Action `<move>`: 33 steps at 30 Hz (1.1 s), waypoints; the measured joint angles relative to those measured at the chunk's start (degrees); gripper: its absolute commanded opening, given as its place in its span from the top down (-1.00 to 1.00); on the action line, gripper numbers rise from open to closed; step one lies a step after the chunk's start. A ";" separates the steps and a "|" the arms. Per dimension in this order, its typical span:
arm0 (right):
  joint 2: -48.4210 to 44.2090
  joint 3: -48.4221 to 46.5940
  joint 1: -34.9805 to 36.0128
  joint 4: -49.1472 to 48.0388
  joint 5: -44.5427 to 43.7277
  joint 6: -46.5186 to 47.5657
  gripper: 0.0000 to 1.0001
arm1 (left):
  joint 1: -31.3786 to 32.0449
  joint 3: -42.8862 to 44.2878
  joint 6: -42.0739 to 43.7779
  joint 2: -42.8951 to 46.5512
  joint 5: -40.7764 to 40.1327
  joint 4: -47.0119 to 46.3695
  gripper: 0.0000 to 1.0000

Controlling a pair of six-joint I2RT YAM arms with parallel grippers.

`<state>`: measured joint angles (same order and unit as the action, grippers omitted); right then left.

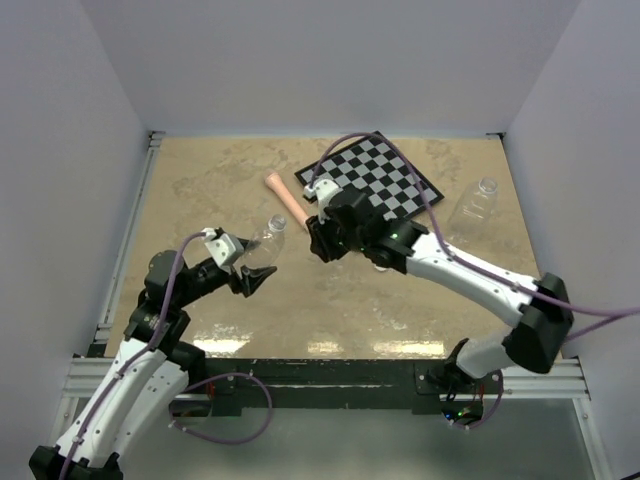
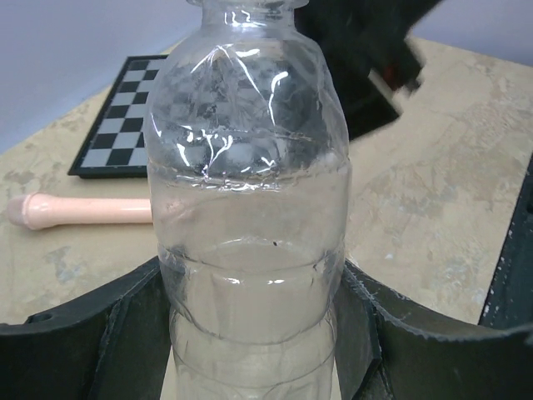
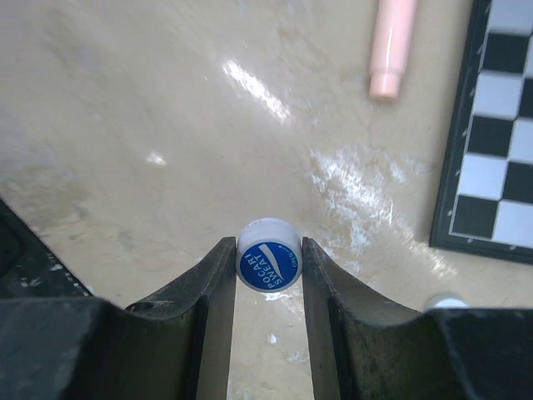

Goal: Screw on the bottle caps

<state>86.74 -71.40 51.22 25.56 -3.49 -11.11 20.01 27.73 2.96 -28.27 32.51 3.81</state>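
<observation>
Blue cap [image 3: 268, 265] sits in right fingers [image 3: 212, 292]; left fingers [image 2: 125, 333] grip bottle [image 2: 250, 208], mouth cropped.

From above and behind, looking down over the whole table [image 1: 220, 190]. From the left wrist, hard against a bottle [image 2: 250, 208], facing toward the checkerboard [image 2: 117, 125] and pink stick [image 2: 83, 210]. From the right wrist, close over a blue cap [image 3: 268, 265], facing down; sharing checkerboard and stick with both others.

Beige table [image 1: 250, 320]: checkerboard [image 1: 375, 180], pink stick [image 1: 285, 198], clear bottle [image 1: 472, 205]
</observation>
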 measured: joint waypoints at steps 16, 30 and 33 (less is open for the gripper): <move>-25.90 -0.74 -0.24 -1.07 15.08 15.15 0.89 | 2.36 5.11 9.31 -9.22 11.82 2.45 0.58; -25.66 -5.51 -0.24 1.33 27.06 24.22 0.88 | 6.27 10.64 18.88 -14.84 15.56 8.31 0.62; -24.76 -5.90 -0.24 1.99 28.92 25.29 0.88 | 6.45 10.75 19.37 -14.82 16.00 8.48 0.63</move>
<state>61.98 -77.30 50.98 27.55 25.43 14.17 26.46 38.48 22.33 -43.09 48.51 12.29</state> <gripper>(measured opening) 0.363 0.692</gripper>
